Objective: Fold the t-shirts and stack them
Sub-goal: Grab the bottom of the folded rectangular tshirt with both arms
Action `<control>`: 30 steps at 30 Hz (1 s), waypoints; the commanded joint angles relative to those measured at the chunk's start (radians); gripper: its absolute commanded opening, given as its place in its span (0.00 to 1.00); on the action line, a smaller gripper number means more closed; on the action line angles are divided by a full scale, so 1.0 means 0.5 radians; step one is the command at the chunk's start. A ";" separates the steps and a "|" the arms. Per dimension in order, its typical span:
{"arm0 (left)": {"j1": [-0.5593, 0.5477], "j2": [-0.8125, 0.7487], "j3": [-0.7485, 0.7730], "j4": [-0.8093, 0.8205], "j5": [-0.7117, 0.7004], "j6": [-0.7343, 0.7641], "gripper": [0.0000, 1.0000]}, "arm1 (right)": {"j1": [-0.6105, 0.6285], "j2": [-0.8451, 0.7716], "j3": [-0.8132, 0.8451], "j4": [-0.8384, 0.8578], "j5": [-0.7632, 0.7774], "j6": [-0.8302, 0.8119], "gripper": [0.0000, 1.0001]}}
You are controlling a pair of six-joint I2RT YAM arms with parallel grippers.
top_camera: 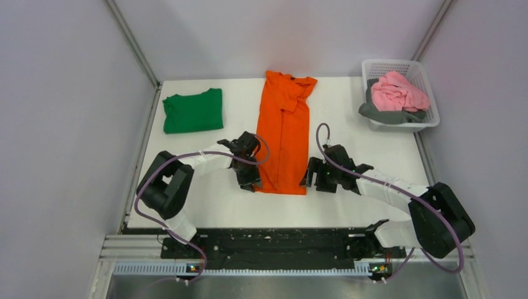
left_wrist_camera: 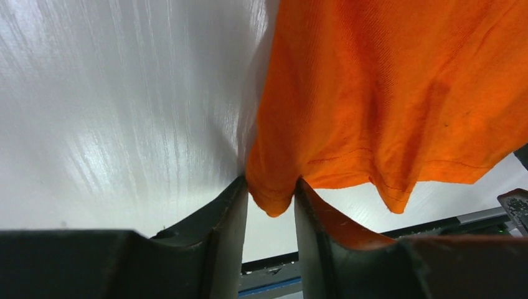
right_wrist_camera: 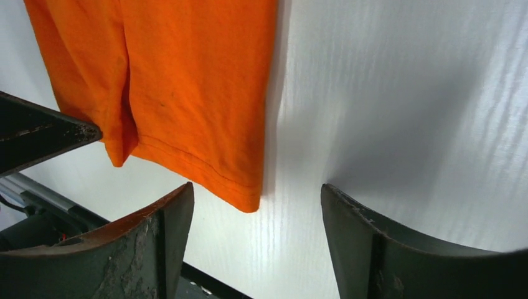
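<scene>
The bright orange t-shirt (top_camera: 285, 134) lies on the white table as a long strip folded lengthwise, collar at the far end. My left gripper (top_camera: 248, 180) is at its near left corner. In the left wrist view the gripper (left_wrist_camera: 271, 187) is closing on that hem corner of the orange cloth (left_wrist_camera: 386, 93), which bunches between the tips. My right gripper (top_camera: 311, 177) is at the near right corner. In the right wrist view it (right_wrist_camera: 256, 190) is open, with the orange hem corner (right_wrist_camera: 246, 196) lying between the jaws, untouched. The dark green t-shirt (top_camera: 193, 111) lies folded at the far left.
A white basket (top_camera: 434, 118) stands at the far right, holding a pink garment (top_camera: 398, 92) on top of a grey one (top_camera: 389, 116). Grey walls close in the table on both sides and at the back. The black rail (top_camera: 268, 246) runs along the near edge.
</scene>
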 commanded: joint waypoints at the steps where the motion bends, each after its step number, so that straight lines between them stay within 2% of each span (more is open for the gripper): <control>1: -0.009 0.033 -0.004 0.015 -0.072 0.013 0.32 | 0.104 0.053 -0.039 0.194 -0.094 0.113 0.71; 5: -0.008 -0.016 -0.054 0.007 -0.160 0.004 0.03 | 0.180 0.099 -0.094 0.221 -0.034 0.149 0.60; 6: -0.011 -0.021 -0.063 0.006 -0.177 0.002 0.00 | 0.181 0.110 -0.112 0.220 -0.021 0.165 0.55; 13: -0.029 -0.096 -0.205 0.154 -0.112 -0.051 0.00 | 0.187 0.199 -0.233 0.369 -0.022 0.181 0.35; 14: -0.040 -0.105 -0.215 0.159 -0.113 -0.058 0.00 | 0.193 0.208 -0.245 0.391 -0.024 0.192 0.29; 17: -0.067 -0.173 -0.286 0.159 -0.122 -0.095 0.00 | 0.200 0.185 -0.280 0.367 -0.020 0.213 0.00; 21: -0.135 -0.407 -0.479 0.118 -0.157 -0.211 0.00 | 0.219 -0.082 -0.418 0.172 -0.185 0.218 0.00; 24: -0.306 -0.727 -0.644 0.063 -0.187 -0.290 0.00 | 0.311 -0.446 -0.545 -0.053 -0.349 0.286 0.00; 27: -0.418 -0.939 -0.736 0.018 -0.093 -0.350 0.00 | 0.474 -0.854 -0.611 -0.250 -0.406 0.469 0.00; 30: -0.534 -1.086 -0.759 0.087 0.025 -0.392 0.00 | 0.510 -1.170 -0.632 -0.293 -0.480 0.618 0.00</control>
